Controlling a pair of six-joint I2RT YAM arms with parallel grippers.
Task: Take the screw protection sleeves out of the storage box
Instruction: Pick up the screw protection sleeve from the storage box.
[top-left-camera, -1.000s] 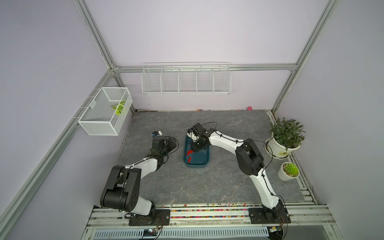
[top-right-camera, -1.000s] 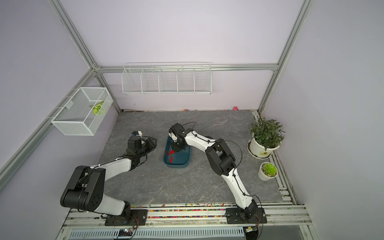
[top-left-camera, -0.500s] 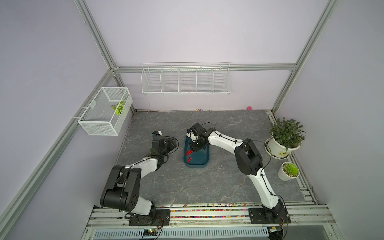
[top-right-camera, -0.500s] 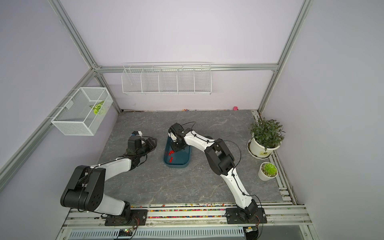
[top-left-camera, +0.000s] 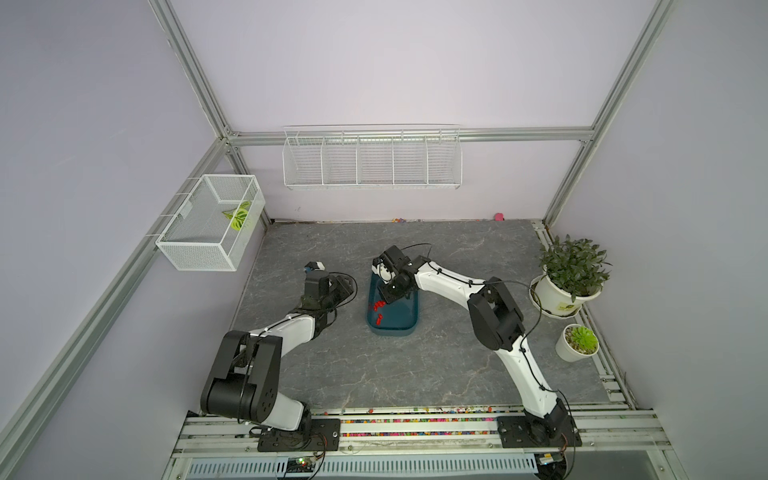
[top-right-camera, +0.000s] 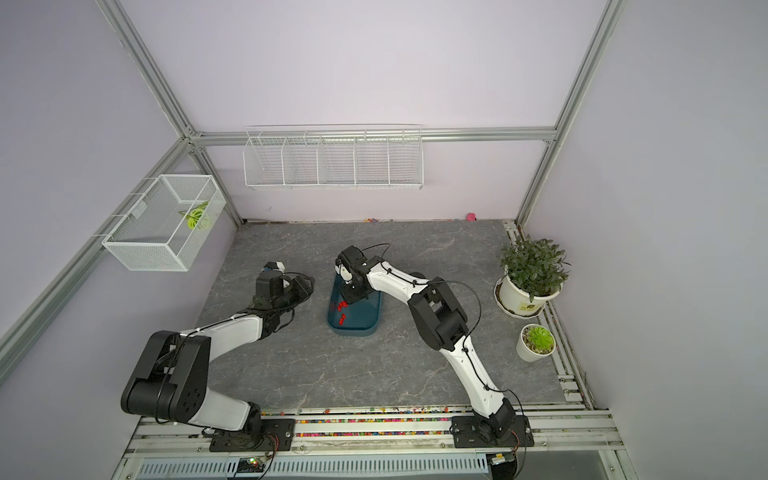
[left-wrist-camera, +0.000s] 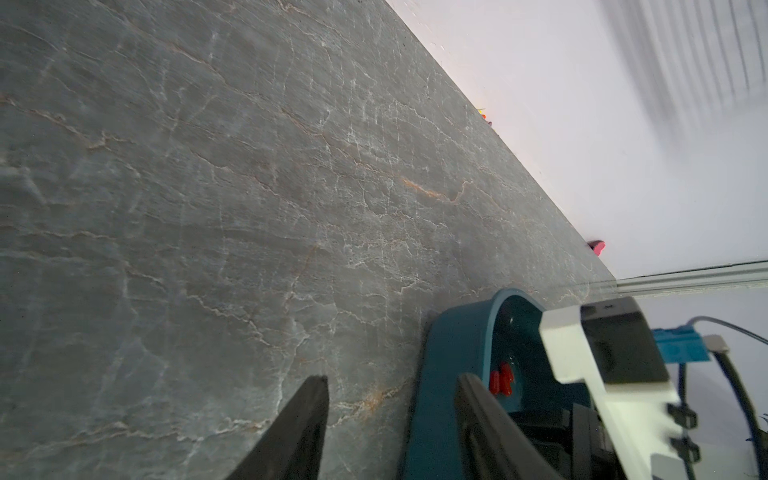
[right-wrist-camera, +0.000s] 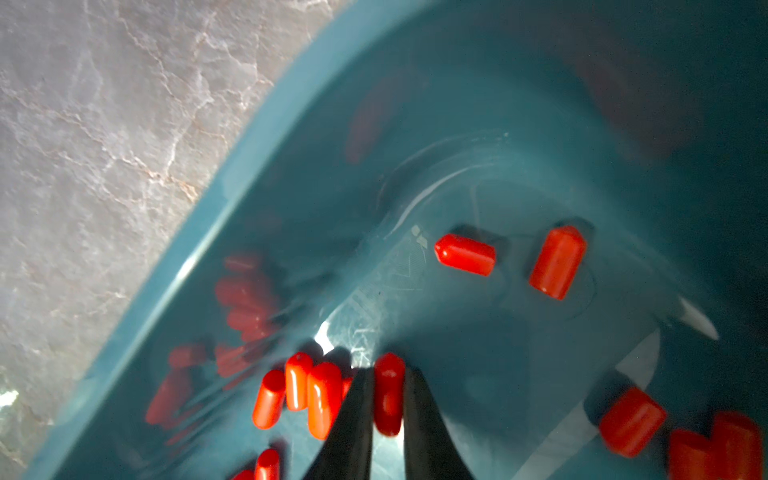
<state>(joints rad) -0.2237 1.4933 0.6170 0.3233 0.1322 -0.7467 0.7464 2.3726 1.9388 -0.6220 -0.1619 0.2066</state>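
The teal storage box sits mid-table, with several red screw protection sleeves along its left side. My right gripper reaches down into the box. In the right wrist view it is shut on one red sleeve, held lengthwise between the two fingers. Other sleeves lie just beside it on the box floor. My left gripper is open and holds nothing, low over the table to the left of the box wall.
Two potted plants stand at the right edge. White wire baskets hang on the left wall and the back wall. Coloured beads line the front rail. A small pink thing lies by the back wall.
My right gripper's jaws have narrowed onto a sleeve inside the box. Both arms stay about where they were.
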